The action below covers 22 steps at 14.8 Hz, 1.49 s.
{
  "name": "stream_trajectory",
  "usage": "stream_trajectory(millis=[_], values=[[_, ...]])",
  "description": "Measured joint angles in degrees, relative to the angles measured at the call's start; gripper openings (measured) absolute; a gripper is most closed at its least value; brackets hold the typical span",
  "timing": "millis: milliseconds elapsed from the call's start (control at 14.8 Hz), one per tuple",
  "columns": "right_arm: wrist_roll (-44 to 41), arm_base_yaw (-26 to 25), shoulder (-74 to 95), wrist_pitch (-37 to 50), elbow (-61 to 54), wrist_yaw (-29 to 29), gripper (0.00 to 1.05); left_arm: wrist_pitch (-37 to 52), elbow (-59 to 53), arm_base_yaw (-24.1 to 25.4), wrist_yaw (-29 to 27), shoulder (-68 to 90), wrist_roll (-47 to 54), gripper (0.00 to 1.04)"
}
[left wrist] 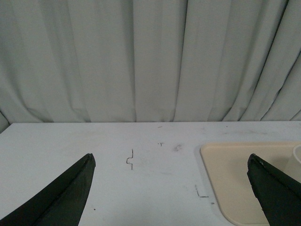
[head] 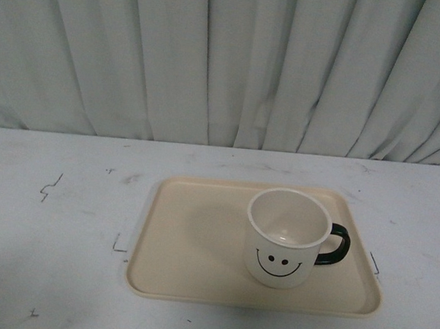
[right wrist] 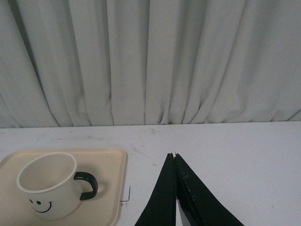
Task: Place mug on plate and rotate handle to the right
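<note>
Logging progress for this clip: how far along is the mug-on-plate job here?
It looks finished. The mug stands upright on the plate, and its handle points right in the front view. Nothing is in hand: the left tool is open, the right tool shut and empty. Nothing obvious remains.

No readable text anywhere (only black smiley drawn on mug (head: 284, 249) side).
</note>
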Motion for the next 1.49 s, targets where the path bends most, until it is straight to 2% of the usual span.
stream_trajectory(millis=[406, 474, 541, 880, 1353, 1421, 1489], values=[[0.0, 0.0, -6.6, -6.7, 0.0, 0.0, 0.02, 0.0, 0.0, 0.0, 0.0, 0.0, 0.0, 0.98], [0.0, 0.0, -8.8, -9.9, 0.1, 0.0, 0.02, 0.0, 0.0, 0.0, 0.0, 0.0, 0.0, 0.98], [0.0, 0.0, -14.4, -17.4, 0.0, -0.1, 0.02, 0.0, 0.0, 0.0, 0.0, 0.0, 0.0, 0.98], [0.2, 0.0, -16.5, -17.2, 0.0, -0.1, 0.04, 0.0, 0.0, 0.0, 0.0, 0.0, 0.0, 0.98], [0.2, 0.0, -16.5, -17.2, 0.0, -0.1, 0.89, 0.0, 0.0, 0.0, 0.0, 0.0, 0.0, 0.98], [0.2, 0.0, -16.5, -17.2, 0.0, -0.1, 0.99, 0.0, 0.0, 0.0, 0.0, 0.0, 0.0, 0.98], [0.2, 0.0, -16.5, -17.2, 0.0, -0.1, 0.98, 0.0, 0.0, 0.0, 0.0, 0.0, 0.0, 0.98]])
